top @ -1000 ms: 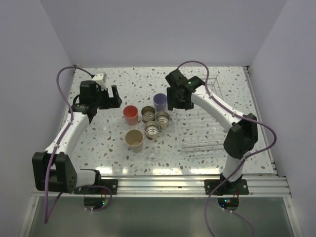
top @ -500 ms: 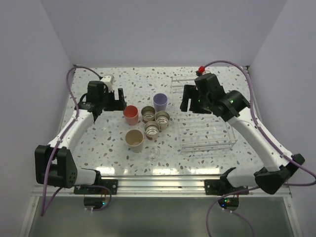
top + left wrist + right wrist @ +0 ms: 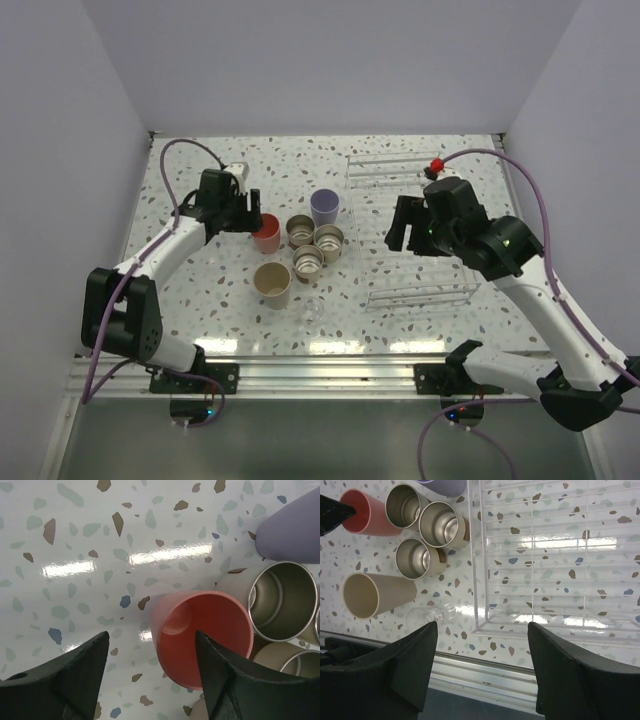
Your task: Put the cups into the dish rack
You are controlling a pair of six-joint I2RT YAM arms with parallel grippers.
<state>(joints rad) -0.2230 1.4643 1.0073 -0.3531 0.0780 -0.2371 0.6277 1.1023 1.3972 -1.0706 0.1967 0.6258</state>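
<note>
One pink-red cup (image 3: 210, 615) stands only partly between the open left jaws, not yet gripped and off-centre; closing could shove it into the beige cup (image 3: 282, 597) just beside it. The right jaws hang open, empty, dish rack (image 3: 560, 570) beneath them

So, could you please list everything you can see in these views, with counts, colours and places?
pink-red cup: one, pink-red, left end of the cluster
lavender cup: one, lavender, far side of the cluster
beige cups: three, beige with shiny metal insides, middle of the cluster
tan cup: one, tan, near side
small clear object: one, transparent, beside the tan cup
dish rack: one, clear, right of the cups, no cup inside
table: one, white, speckled
left gripper: black, open over the pink-red cup
right gripper: black, open above the rack
</note>
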